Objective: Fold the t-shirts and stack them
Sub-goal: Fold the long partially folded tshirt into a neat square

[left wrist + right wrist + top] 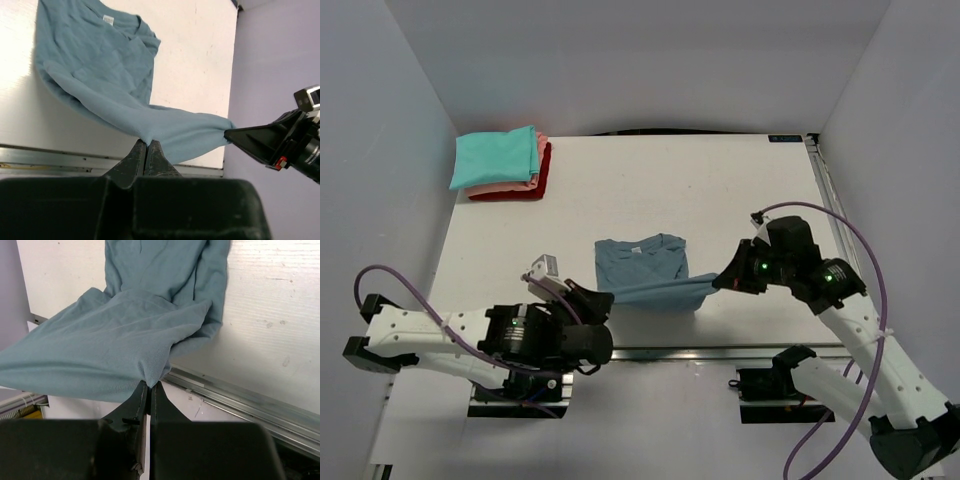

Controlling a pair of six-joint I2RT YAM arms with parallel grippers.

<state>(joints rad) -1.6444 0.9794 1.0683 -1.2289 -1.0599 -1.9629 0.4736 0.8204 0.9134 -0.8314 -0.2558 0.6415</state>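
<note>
The slate-blue t-shirt (pixel 642 263) lies partly folded at the table's near middle, its near hem lifted and stretched between both grippers. My left gripper (pixel 603 301) is shut on the hem's left corner; in the left wrist view the cloth (pixel 100 65) with its white neck tag (pixel 108 19) bunches at my closed gripper (pixel 146 141). My right gripper (pixel 717 283) is shut on the hem's right corner; in the right wrist view the shirt (pixel 150 325) hangs from my closed gripper (pixel 149 383). A stack of folded teal (pixel 495 156), salmon-pink (pixel 539 160) and red (pixel 510 194) t-shirts sits at the far left.
White walls enclose the table (pixel 720 190) on three sides. A metal rail (pixel 720 352) runs along the near edge. The right arm (pixel 285 140) shows at the right of the left wrist view.
</note>
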